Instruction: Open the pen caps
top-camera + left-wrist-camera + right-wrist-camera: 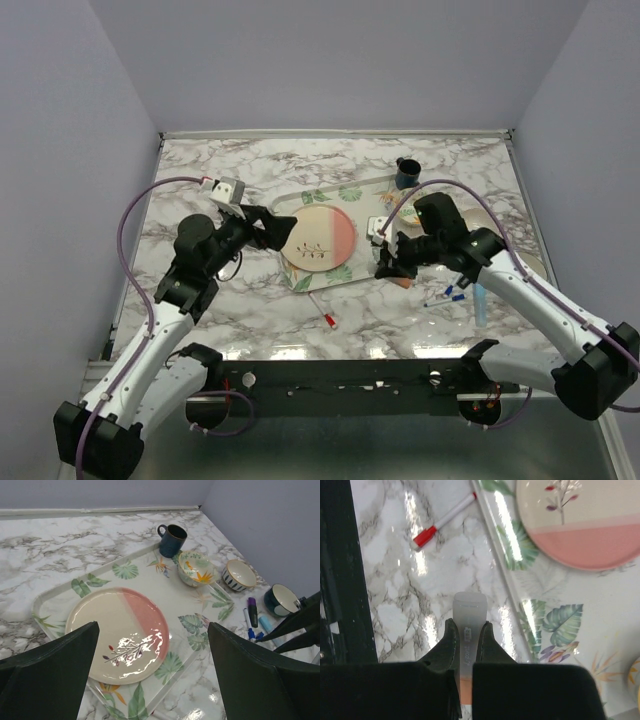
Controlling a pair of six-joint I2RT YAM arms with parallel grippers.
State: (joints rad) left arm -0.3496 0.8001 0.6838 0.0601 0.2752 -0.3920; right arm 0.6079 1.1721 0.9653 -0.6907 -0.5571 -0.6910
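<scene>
Reflecting glare: marble tabletop [250, 165] | lavender walls [350, 60] | right pincer [467, 639] clamps highlighter [468, 607]

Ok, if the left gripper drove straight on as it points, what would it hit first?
Probably the back wall; the open left gripper points well above the pink-and-cream plate on the tray, though depth is unclear.

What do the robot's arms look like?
The left arm and right arm have white links and chunky black joints. A thin purple cable loops along each. The left gripper and right gripper are black, each with two wedge-shaped fingers.
</scene>
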